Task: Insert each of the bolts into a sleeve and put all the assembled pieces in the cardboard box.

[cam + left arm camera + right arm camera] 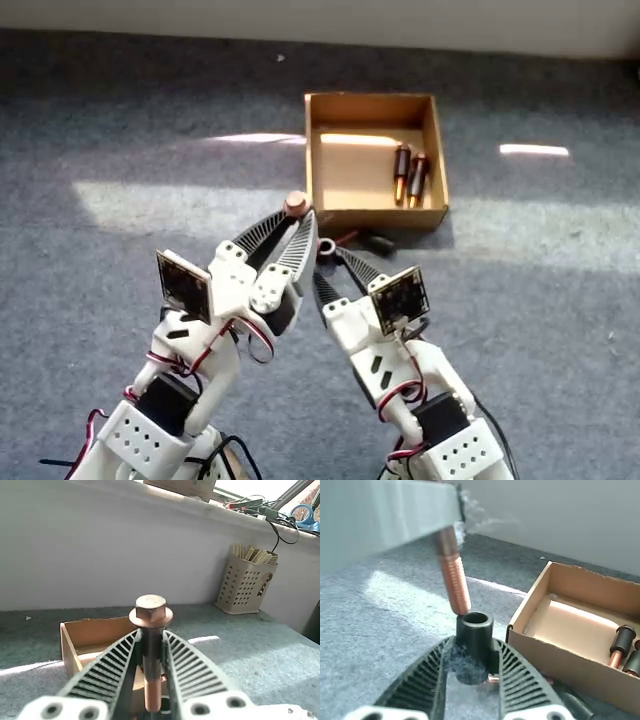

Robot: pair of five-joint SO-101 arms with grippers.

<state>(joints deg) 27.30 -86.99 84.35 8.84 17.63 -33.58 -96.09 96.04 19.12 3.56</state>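
Note:
My left gripper (151, 647) is shut on a copper-coloured bolt (150, 630), held upright with its hex head on top. Seen from above, that left gripper (297, 222) hangs just off the near left corner of the cardboard box (322, 150). My right gripper (472, 655) is shut on a black sleeve (474, 639), its bore facing up. The bolt's threaded tip (455, 587) hangs just above the sleeve's rim, touching or nearly so. The sleeve (326, 247) sits close beside the left fingers. Two assembled pieces (410, 175) lie in the box.
A further black sleeve with a bolt (368, 240) lies on the grey carpet just in front of the box. A perforated beige holder (245, 582) of sticks stands by the white wall. Open carpet spreads to the left and right of the arms.

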